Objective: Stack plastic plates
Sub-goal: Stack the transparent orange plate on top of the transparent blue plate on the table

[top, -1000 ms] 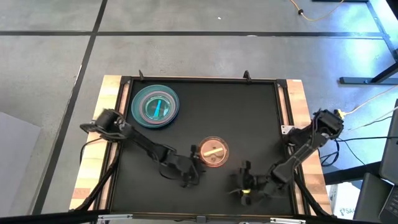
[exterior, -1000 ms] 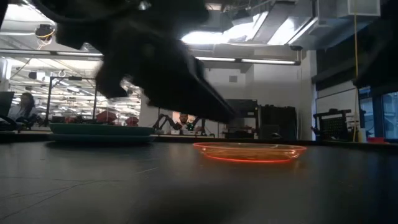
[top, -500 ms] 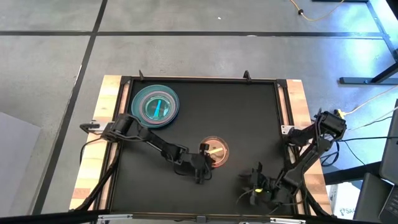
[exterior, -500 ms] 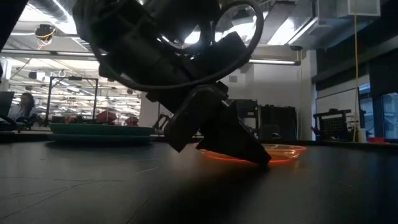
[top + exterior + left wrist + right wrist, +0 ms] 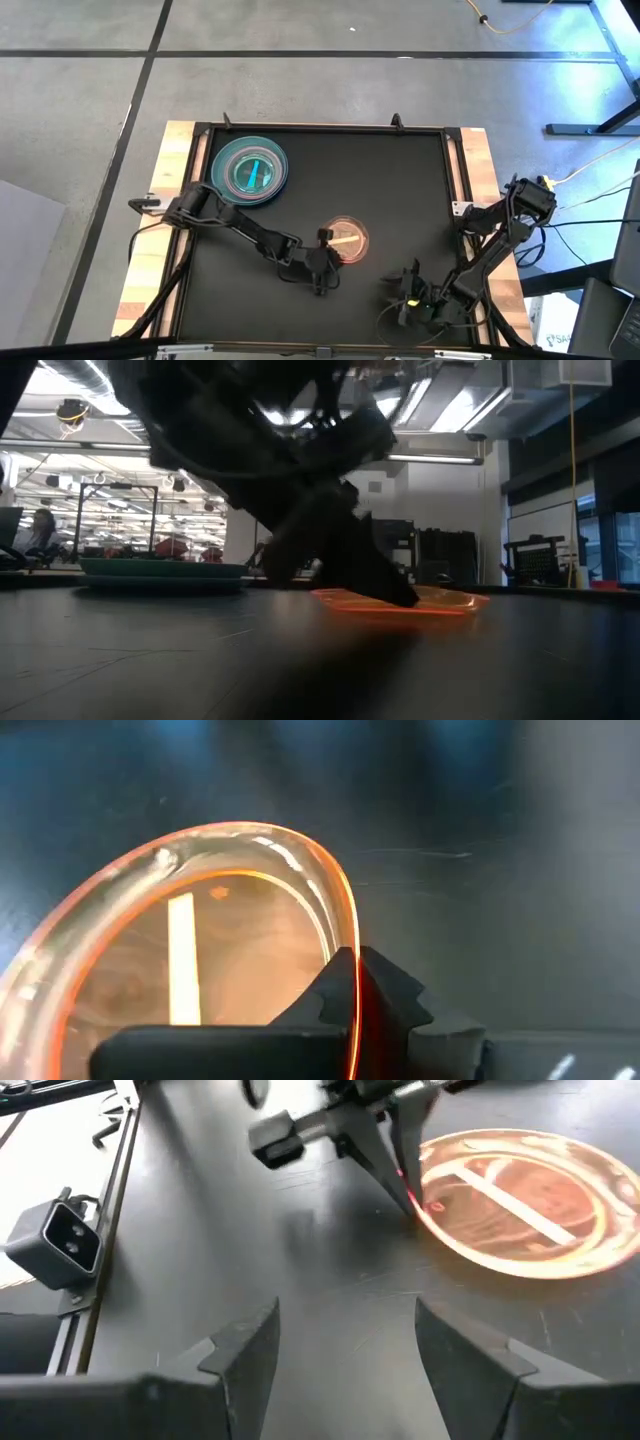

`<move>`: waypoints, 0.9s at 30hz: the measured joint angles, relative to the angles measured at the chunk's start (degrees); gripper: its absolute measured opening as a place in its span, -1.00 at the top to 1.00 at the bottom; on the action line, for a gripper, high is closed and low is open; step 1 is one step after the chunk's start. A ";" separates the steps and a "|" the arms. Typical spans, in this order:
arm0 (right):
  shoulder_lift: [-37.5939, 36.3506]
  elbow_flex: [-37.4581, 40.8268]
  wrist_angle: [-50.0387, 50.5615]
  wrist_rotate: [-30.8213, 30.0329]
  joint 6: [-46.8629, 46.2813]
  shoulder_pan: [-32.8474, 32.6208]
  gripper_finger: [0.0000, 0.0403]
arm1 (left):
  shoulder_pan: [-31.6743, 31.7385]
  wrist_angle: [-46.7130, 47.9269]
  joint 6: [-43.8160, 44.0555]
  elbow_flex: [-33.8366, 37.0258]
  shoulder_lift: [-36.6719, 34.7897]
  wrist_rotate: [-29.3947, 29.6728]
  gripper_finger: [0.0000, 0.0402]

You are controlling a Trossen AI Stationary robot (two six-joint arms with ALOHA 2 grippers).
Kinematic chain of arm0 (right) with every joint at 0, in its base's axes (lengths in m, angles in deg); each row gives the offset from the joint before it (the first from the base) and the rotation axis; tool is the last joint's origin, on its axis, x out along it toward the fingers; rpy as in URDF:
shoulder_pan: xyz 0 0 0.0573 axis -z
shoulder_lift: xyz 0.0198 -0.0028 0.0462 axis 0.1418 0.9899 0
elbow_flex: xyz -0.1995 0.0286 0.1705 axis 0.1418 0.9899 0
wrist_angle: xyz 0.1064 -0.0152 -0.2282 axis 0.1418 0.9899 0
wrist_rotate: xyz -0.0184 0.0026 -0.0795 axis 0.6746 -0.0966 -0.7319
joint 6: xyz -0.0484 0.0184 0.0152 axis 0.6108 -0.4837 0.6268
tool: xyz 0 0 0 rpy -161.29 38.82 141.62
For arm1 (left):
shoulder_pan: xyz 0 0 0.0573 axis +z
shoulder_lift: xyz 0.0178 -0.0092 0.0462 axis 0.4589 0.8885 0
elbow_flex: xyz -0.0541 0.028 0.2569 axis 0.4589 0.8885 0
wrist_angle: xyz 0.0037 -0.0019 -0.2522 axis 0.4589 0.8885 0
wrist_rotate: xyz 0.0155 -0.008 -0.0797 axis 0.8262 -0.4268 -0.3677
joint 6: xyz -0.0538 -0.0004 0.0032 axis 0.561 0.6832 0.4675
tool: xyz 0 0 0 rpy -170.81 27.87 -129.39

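Observation:
A small translucent orange plate (image 5: 350,238) with a pale stripe lies near the middle of the black table. My left gripper (image 5: 328,254) sits at its near-left rim and is shut on it; it also shows in the low view (image 5: 398,594) and the left wrist view (image 5: 356,982). A stack of plastic plates (image 5: 250,170), teal and blue, rests flat at the far left (image 5: 160,570). My right gripper (image 5: 345,1350) stands open above bare table near the front right (image 5: 412,302), with nothing between its fingers. My left gripper pinches the orange plate's raised rim (image 5: 352,945) on its near-left side, with one finger inside the rim and one outside it. The fingers (image 5: 392,995) slant down from the table's left-near side. The plate's bottom lies on the table (image 5: 520,1200).
A raised black frame (image 5: 320,128) borders the mat, with wooden strips (image 5: 180,140) outside it. A small grey camera block (image 5: 60,1240) sits by the table's rail. There is bare mat between the orange plate and the stack.
My left gripper has gone toward the table's right edge and down to the orange plate, and has shut on its rim. My right gripper has drawn back a little toward the near right corner, staying open.

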 joint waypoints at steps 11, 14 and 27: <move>0.00 -0.02 -0.15 -0.38 0.06 0.02 -0.12 | -4.32 14.20 0.21 0.60 -13.44 7.58 0.98; 0.00 -0.02 -0.17 -0.47 0.03 0.06 -0.12 | -5.71 18.09 0.87 3.03 -19.11 11.17 0.98; 0.00 -0.02 0.10 -0.26 0.09 2.42 -0.12 | -2.99 29.76 12.62 27.12 -52.92 23.50 0.98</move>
